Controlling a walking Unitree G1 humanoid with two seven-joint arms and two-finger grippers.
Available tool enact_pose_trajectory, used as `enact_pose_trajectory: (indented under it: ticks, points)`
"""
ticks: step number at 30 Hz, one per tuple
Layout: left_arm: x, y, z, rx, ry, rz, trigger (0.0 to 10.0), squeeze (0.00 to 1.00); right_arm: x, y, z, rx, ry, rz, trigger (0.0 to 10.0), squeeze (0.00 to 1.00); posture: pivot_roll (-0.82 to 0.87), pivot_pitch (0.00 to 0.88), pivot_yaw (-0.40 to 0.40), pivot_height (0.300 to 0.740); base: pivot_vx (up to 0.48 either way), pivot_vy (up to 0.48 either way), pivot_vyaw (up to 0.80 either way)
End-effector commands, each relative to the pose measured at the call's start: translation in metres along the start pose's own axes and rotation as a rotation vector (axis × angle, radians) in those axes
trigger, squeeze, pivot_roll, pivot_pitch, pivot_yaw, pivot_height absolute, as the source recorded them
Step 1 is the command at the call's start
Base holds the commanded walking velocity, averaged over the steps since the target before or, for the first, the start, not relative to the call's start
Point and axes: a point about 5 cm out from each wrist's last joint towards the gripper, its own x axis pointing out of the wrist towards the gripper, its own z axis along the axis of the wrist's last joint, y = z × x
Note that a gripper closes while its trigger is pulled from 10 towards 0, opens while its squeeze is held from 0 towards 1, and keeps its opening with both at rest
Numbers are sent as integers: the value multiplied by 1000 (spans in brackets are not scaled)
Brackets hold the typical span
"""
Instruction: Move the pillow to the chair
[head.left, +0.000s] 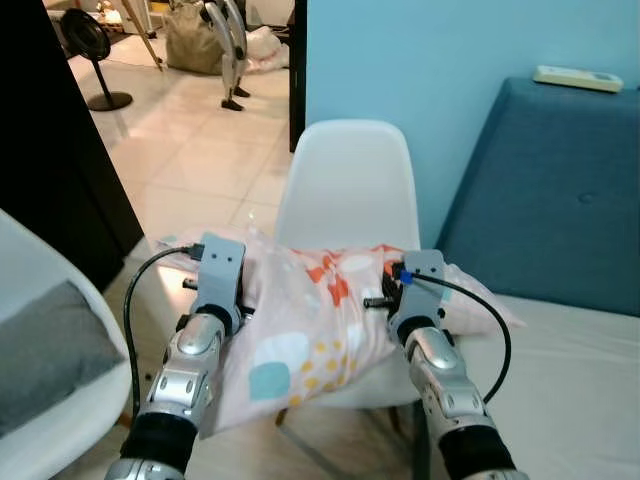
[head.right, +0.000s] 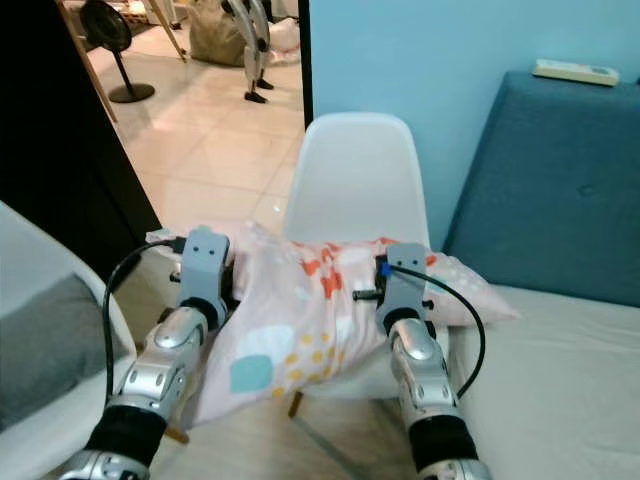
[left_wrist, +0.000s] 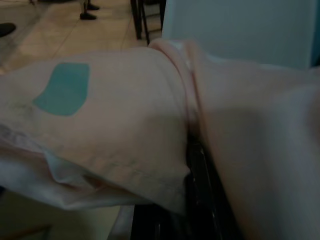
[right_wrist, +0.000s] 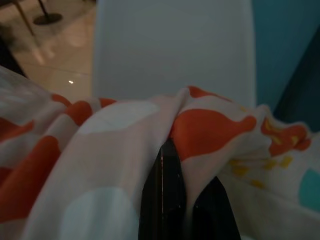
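A pale pink pillow (head.left: 300, 325) with orange, teal and yellow spots hangs between my two grippers. It is over the seat of a white chair (head.left: 345, 180), in front of its backrest. My left gripper (head.left: 238, 290) is shut on the pillow's left end, with cloth draped over its black fingers (left_wrist: 200, 200). My right gripper (head.left: 392, 285) is shut on the right end, where a fold of fabric (right_wrist: 210, 125) is pinched between its fingers (right_wrist: 167, 190). The chair's white back (right_wrist: 170, 50) stands just beyond. The pillow's lower left corner sags below the seat edge.
A blue upholstered headboard (head.left: 560, 190) with a white remote (head.left: 577, 78) on top stands at right, above a white mattress (head.left: 580, 380). Another white chair with a grey cushion (head.left: 45, 350) is at the near left. Behind it are a dark wall (head.left: 45, 150), tiled floor and a fan (head.left: 92, 45).
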Motion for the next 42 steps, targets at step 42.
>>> enact_pose_trajectory:
  ticks: [42]
  points:
    - [0, -6, 3, 33, -35, -47, 10000, 0, 4, 15, 52, -90, -207, 70, 10000, 0, -25, 74, -7, 740, 108, -63, -114]
